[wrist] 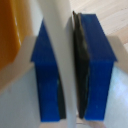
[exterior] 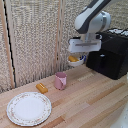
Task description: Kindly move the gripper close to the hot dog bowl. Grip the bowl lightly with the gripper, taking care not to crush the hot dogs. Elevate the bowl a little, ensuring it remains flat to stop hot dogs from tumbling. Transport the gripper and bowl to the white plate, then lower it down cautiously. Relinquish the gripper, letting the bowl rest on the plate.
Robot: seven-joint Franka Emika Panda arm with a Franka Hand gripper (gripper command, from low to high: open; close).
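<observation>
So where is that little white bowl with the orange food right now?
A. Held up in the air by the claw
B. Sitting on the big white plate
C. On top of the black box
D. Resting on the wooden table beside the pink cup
A: the hot dog bowl hangs under the claw, clear of the table; the wrist view shows blue fingers pinching its white rim.

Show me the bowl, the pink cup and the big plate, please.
bowl (exterior: 77, 61): exterior view, its white side under the pincer.
pink cup (exterior: 60, 80): exterior view, middle of its side.
plate (exterior: 28, 108): exterior view, its bare centre.
</observation>
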